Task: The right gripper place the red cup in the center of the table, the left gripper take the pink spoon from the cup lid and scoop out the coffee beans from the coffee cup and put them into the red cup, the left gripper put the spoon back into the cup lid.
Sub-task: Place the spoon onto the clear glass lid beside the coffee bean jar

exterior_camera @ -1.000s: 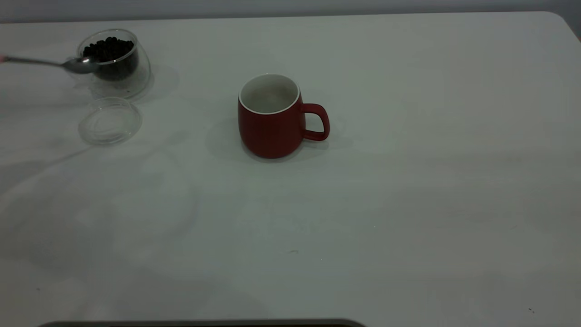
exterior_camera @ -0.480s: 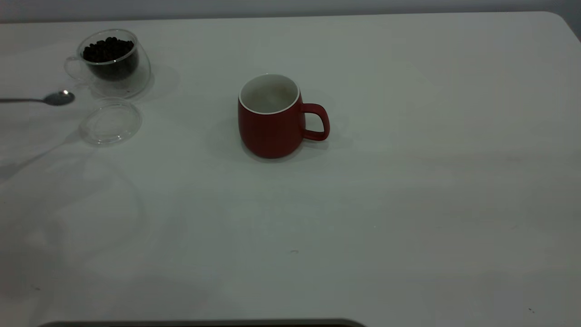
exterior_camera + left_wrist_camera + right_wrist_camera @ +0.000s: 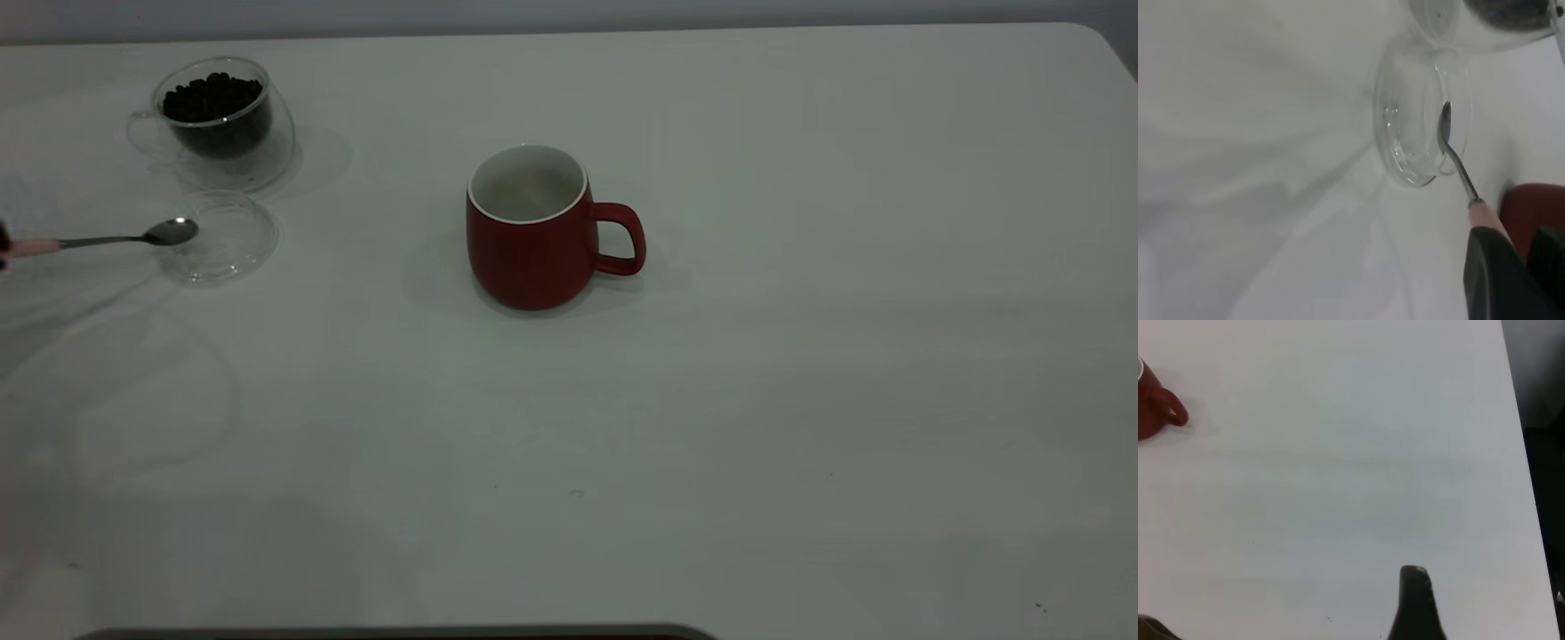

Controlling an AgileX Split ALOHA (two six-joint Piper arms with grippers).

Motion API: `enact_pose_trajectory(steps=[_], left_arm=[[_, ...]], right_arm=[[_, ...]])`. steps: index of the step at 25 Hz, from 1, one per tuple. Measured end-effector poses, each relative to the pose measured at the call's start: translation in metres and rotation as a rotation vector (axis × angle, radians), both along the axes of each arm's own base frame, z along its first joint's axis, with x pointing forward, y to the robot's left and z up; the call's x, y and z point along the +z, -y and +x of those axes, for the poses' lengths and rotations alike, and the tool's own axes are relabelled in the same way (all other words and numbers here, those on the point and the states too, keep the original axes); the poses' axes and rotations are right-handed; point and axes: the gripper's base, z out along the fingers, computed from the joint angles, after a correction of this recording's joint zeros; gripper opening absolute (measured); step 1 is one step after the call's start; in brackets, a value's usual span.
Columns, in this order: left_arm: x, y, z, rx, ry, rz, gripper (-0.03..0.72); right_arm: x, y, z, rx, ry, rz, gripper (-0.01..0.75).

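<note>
The red cup [image 3: 533,244] stands upright in the middle of the table [image 3: 800,400], handle to the right, and it also shows in the right wrist view [image 3: 1155,407]. At the far left my left gripper [image 3: 3,244] [image 3: 1513,241] is shut on the pink spoon [image 3: 107,238] [image 3: 1457,163] by its pink handle. The spoon's silver bowl looks empty and lies over the near-left rim of the cup lid [image 3: 222,240] [image 3: 1418,120]. Behind the lid stands the coffee cup [image 3: 222,124] with coffee beans [image 3: 213,96] in it. My right gripper [image 3: 1285,630] hangs open over bare table, far from the red cup.
The table's right edge [image 3: 1525,453] runs close to my right gripper. A dark strip [image 3: 400,633] lies along the table's front edge. Wide bare tabletop stretches in front of and to the right of the red cup.
The spoon has come away from the coffee cup's rim toward the front. Its bowl now sits over the cup lid's edge. The red cup has not moved.
</note>
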Motion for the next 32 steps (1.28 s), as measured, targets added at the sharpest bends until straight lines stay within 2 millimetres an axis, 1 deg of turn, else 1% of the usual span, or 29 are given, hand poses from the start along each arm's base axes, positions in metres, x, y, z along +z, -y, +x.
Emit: enact_pose_trajectory(steps=[4, 14, 19, 27, 30, 32], left_arm=[[-0.006, 0.009, 0.008, -0.034, 0.001, -0.002, 0.126], [-0.015, 0.022, 0.026, -0.066, 0.011, 0.006, 0.126], [-0.023, 0.03, 0.031, -0.059, 0.018, 0.001, 0.126], [-0.024, 0.03, 0.032, -0.054, 0.031, 0.008, 0.128], [-0.024, 0.03, 0.032, -0.054, 0.03, 0.011, 0.155], [-0.025, 0.03, 0.032, -0.052, 0.028, 0.016, 0.2]], right_arm=[[0.0, 0.0, 0.0, 0.0, 0.0, 0.0, 0.589], [0.0, 0.0, 0.0, 0.001, 0.0, -0.001, 0.589], [0.0, 0.0, 0.0, 0.001, 0.0, -0.001, 0.589], [0.0, 0.0, 0.0, 0.001, 0.0, -0.001, 0.589], [0.0, 0.0, 0.0, 0.001, 0.0, -0.001, 0.589], [0.0, 0.0, 0.0, 0.001, 0.0, -0.001, 0.589]])
